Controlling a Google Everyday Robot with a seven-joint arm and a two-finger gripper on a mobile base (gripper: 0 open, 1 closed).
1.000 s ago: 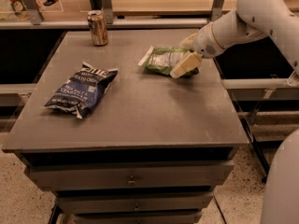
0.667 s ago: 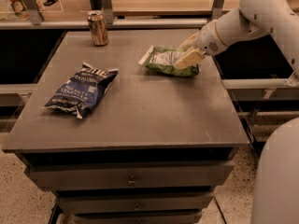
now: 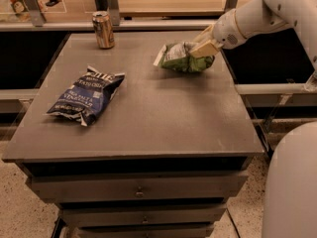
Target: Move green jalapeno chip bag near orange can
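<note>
The green jalapeno chip bag (image 3: 181, 58) lies at the back right of the grey table (image 3: 158, 118), its white end pointing left. My gripper (image 3: 204, 42) comes in from the right and its beige fingers (image 3: 207, 48) are closed over the bag's right end. The bag looks slightly raised at that end. The orange can (image 3: 103, 29) stands upright at the back left of the table, well apart from the bag and the gripper.
A larger dark blue chip bag (image 3: 86, 97) lies on the left half of the table. A shelf rail with posts (image 3: 111, 4) runs behind the table. My white arm (image 3: 292, 182) fills the lower right corner. Drawers (image 3: 136, 190) sit under the tabletop.
My gripper has closed on the right end of the green bag and risen a little. The bag has shifted up a little. The can and blue bag have not moved.
</note>
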